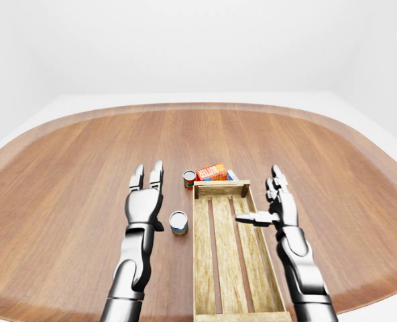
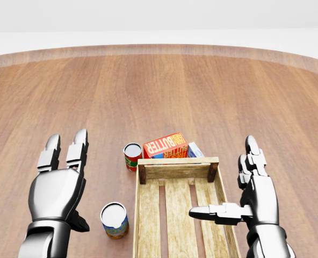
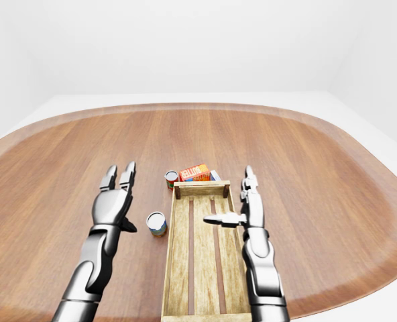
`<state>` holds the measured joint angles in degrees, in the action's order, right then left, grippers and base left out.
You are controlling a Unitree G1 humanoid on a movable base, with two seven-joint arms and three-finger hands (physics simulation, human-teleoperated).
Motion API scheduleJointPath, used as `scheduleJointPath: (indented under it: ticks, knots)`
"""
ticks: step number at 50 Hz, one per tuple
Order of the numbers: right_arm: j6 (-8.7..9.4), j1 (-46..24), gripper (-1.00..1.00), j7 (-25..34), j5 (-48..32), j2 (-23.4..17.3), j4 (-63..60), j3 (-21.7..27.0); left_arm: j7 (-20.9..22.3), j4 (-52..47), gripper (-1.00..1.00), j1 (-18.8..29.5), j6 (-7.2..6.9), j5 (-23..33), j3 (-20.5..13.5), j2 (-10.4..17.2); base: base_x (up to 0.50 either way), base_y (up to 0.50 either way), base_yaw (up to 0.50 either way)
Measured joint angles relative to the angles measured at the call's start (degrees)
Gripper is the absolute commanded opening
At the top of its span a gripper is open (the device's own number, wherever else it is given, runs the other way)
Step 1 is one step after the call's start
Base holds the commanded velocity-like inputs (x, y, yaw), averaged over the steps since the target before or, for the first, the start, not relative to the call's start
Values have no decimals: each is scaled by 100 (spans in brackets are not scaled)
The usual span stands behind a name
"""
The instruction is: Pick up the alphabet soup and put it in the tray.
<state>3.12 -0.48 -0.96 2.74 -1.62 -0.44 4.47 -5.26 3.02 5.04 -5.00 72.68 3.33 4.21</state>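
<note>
The alphabet soup can (image 2: pixel 114 220), with a blue and orange label and a white lid, stands upright on the wooden table just left of the tray's left wall. The wooden slatted tray (image 2: pixel 178 161) is empty. My left hand (image 2: pixel 67 180) is open to the left of the can, its back toward the camera and fingers pointing up, its thumb close to the can but not touching it. My right hand (image 2: pixel 223 180) is open over the tray's right side, thumb pointing left. Both hands hold nothing.
A red can (image 2: pixel 132 155) stands upright just beyond the tray's top left corner. An orange butter box (image 2: pixel 165 145) and a small blue box (image 2: pixel 195 150) lie against the tray's top end. The round table's edge (image 1: pixel 198 106) curves far beyond.
</note>
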Motion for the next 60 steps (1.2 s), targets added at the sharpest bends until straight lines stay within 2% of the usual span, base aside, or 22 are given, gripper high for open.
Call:
scheduleJointPath:
  ticks: [19, 60]
  knots:
    - [64, -9, 100, -37, 97, -19, -13, 72, -76, 441, 100, -75, 0, 83, 96, -30, 0, 0, 0]
    - [97, 8, 100, -51, 200, -39, -87, 142, -1243, 2919, 100, 604, 0, -422, 397, -121, 0, 0, 0]
